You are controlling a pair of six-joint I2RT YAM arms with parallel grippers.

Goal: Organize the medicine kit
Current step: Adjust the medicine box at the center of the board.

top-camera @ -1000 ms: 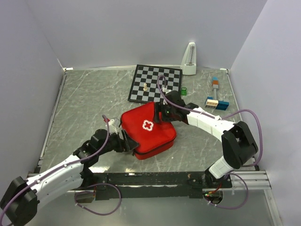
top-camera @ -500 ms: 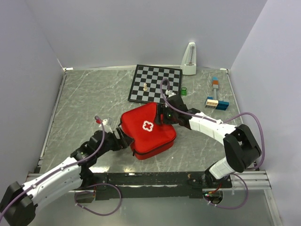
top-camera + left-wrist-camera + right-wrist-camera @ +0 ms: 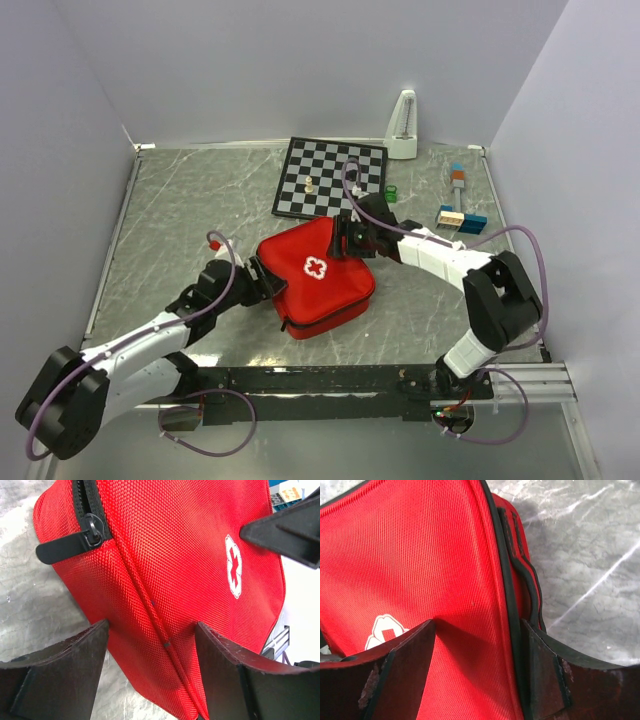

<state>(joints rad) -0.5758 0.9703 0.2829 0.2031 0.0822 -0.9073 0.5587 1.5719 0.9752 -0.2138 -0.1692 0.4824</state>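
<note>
The medicine kit (image 3: 318,275) lies zipped shut mid-table, red with a white cross (image 3: 314,266) on top. My left gripper (image 3: 262,283) is at its left corner. In the left wrist view the gripper (image 3: 152,625) is open astride the kit (image 3: 190,555): one finger over the table, the other over the red fabric. The black zip pull (image 3: 65,547) shows at the upper left. My right gripper (image 3: 350,240) is at the far right corner. Its wrist view shows it (image 3: 477,622) open astride the kit's (image 3: 420,555) edge, one finger beside the black handle (image 3: 525,575).
A black-and-white chessboard (image 3: 332,177) with a pale piece (image 3: 311,185) lies behind the kit. A white metronome (image 3: 403,126) stands at the back wall. A small green thing (image 3: 391,193) and coloured blocks (image 3: 460,215) sit at the back right. Walls close three sides.
My left gripper has moved up along the kit's left side to its corner. Both grippers' jaws have narrowed a little. The kit has barely shifted.
</note>
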